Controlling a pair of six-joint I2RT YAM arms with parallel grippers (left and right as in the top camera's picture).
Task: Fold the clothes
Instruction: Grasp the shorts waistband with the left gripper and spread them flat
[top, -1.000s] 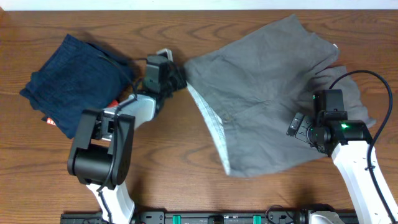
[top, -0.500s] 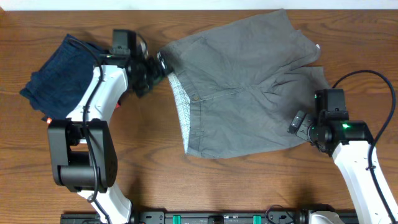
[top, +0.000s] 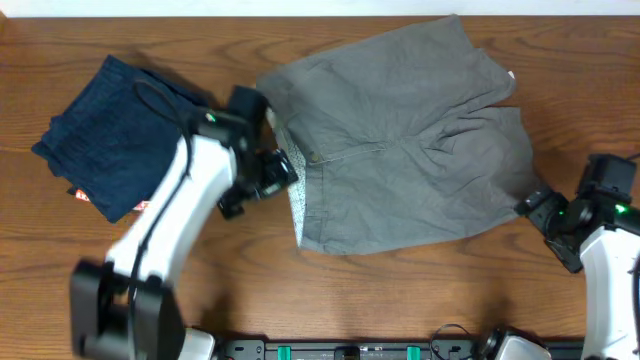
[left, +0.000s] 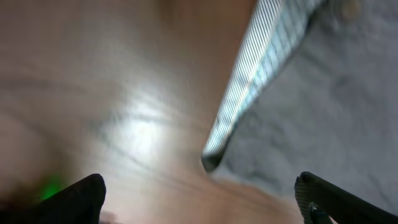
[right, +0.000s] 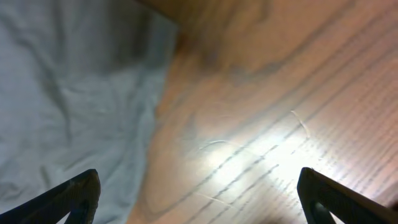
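The trousers (top: 400, 140) lie spread near the desk's (top: 400, 300) far edge, unfolded; left pincer (top: 278, 172) and right pincer (top: 535, 205), both apart and empty, likely must next grip opposite edges.

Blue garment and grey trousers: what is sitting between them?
In the overhead view, the robot's left arm and left end effector hang over bare table between the blue garment and the trousers; nothing else.

Grey trousers (left: 336, 118) with striped lining (left: 249, 81) on blurred wooden table (left: 93, 87), tool (left: 202, 196) spread wide

Matt grey-olive cloth trousers (top: 400, 140) lie on a glossy wooden table (top: 400, 300).
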